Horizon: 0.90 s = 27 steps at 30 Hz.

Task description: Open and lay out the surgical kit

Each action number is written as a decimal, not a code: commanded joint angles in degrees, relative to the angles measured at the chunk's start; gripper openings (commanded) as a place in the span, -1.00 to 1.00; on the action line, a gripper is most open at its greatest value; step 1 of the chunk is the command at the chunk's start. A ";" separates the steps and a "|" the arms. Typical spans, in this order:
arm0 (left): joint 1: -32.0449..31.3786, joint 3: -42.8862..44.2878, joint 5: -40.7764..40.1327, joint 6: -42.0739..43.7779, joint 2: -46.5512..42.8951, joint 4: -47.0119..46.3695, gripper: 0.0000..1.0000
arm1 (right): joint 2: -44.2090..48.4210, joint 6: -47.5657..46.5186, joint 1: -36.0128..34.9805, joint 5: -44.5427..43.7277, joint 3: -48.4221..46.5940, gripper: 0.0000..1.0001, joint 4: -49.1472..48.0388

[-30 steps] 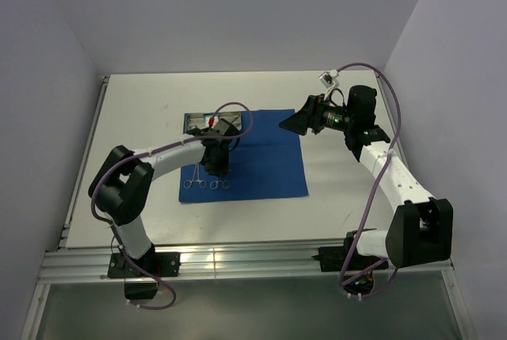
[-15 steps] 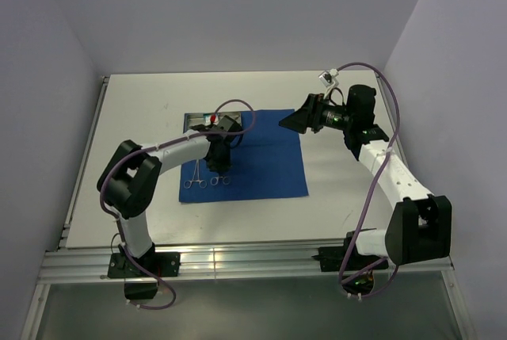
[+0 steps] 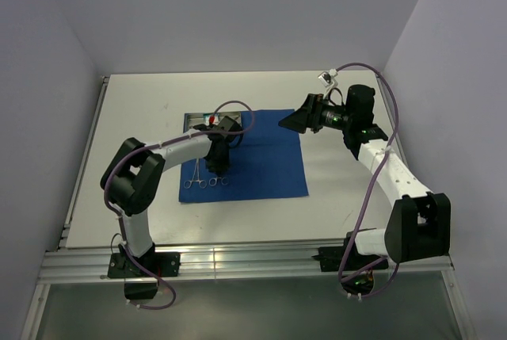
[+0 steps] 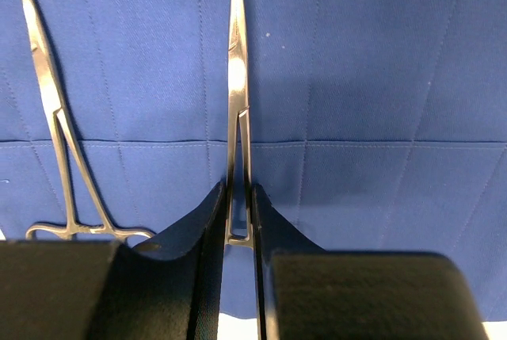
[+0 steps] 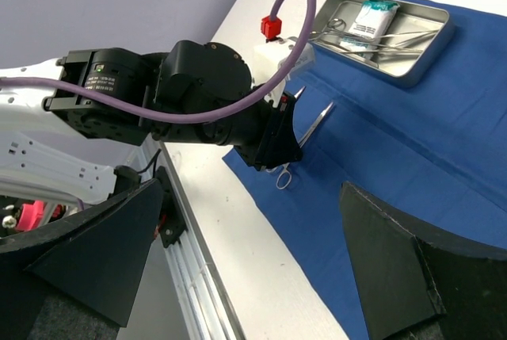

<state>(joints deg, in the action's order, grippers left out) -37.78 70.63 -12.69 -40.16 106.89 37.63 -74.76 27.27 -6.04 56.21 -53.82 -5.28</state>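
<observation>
Currently your left gripper (image 4: pixel 238 197) is clamped shut on the shafts of a steel clamp (image 4: pixel 237 78), just above its ring handles, low over the blue cloth (image 4: pixel 380 78); you cannot tell whether it touches the fabric. A second clamp (image 4: pixel 55 126) lies flat just beside it. Your right gripper (image 3: pixel 291 123) hangs wide open and empty above the cloth's far right corner, while the tray (image 5: pixel 420 70) at the far left corner holds the packet (image 5: pixel 372 19) and more instruments (image 5: pixel 396 41).

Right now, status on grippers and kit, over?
Left gripper shut on clamp over cloth. Right gripper open, aloft. Another clamp laid out; tray holds more instruments. Nothing obstructing.
</observation>
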 commanded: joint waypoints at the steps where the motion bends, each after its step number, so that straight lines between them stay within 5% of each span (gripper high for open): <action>1: 0.51 0.91 -2.08 -0.97 -0.54 0.43 -0.85 | -0.30 0.42 0.42 1.10 -0.41 0.99 -2.98; 27: 1.13 -1.72 -0.06 -0.71 -0.11 -0.36 -0.50 | -1.00 1.30 0.42 1.19 -0.41 0.99 -4.04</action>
<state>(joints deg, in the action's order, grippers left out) -36.88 70.28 -12.99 -40.16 106.89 37.34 -75.59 28.49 -6.04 56.45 -53.82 -6.81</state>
